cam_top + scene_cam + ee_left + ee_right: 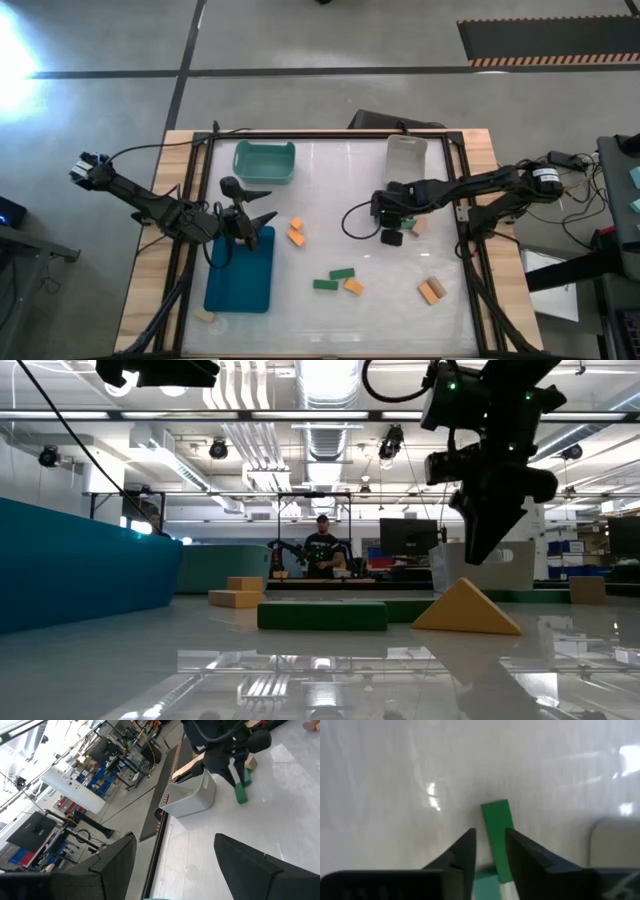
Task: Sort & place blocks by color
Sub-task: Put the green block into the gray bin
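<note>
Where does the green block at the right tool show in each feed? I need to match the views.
High view: green block right of centre, at the right tool.
Low view: I cannot make it out. The right tool hangs at upper right.
Left wrist view: block upright under that tool.
Right wrist view: block at centre.
Shared landmark: the pale bin beside it.

The glossy white table (380, 300) mirrors ceiling lights; the blue bin (240, 285) looks like smooth plastic, perhaps.

No text, label, brand, number or sign can be read on anything shown in these views.
</note>
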